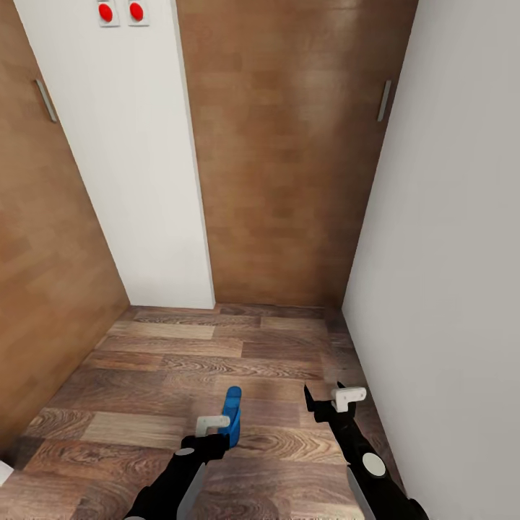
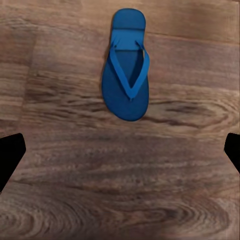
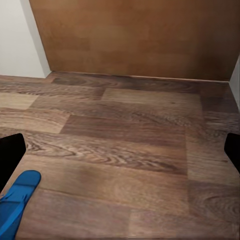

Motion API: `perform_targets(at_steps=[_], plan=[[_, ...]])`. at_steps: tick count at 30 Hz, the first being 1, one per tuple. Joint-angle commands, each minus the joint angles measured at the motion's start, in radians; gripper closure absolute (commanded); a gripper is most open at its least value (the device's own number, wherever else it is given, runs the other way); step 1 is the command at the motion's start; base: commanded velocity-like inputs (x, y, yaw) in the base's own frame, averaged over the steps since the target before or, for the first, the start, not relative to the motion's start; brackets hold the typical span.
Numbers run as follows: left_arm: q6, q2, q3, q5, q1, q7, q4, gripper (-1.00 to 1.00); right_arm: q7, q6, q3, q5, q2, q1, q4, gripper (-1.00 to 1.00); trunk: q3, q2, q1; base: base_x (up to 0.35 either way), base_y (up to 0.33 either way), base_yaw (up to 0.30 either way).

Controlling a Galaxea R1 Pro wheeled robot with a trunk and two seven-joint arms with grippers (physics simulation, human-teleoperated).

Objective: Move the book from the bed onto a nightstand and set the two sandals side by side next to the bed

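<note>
One bright blue sandal (image 1: 232, 413) lies flat on the wood-plank floor, strap side up, just in front of me. My left gripper (image 1: 214, 427) hovers above it and is open. In the left wrist view the sandal (image 2: 126, 75) lies beyond the gripper (image 2: 120, 155), whose dark fingertips (image 2: 10, 155) stand wide apart with bare floor between them. My right gripper (image 1: 328, 399) is open over bare floor to the sandal's right. The sandal's end (image 3: 17, 202) sits at the edge of the right wrist view. The book, the bed and the nightstand are out of view.
I face a narrow corner. A brown wooden panel (image 1: 289, 159) is straight ahead, another with a handle (image 1: 45, 100) is at the left, and between them is a white wall strip with two red buttons (image 1: 120, 12). A white wall (image 1: 455, 253) runs close along my right.
</note>
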Motion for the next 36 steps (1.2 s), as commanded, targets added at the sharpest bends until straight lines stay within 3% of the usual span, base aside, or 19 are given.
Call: perform_targets(at_steps=[1, 36], plan=[[0.006, 0.0, -0.001, 0.0, 0.0, 0.004, -0.002, -1.0, 0.004, -0.003, -0.001, -0.001, 0.0, 0.0, 0.0, -1.0, -0.005, -0.001, 0.0, 0.0, 0.0, 0.0], [0.006, 0.0, -0.001, 0.0, 0.0, 0.005, -0.003, -1.0, 0.004, -0.003, -0.001, -0.001, 0.0, 0.0, 0.001, -1.0, -0.14, -0.009, 0.016, 0.0, 0.0, 0.0]])
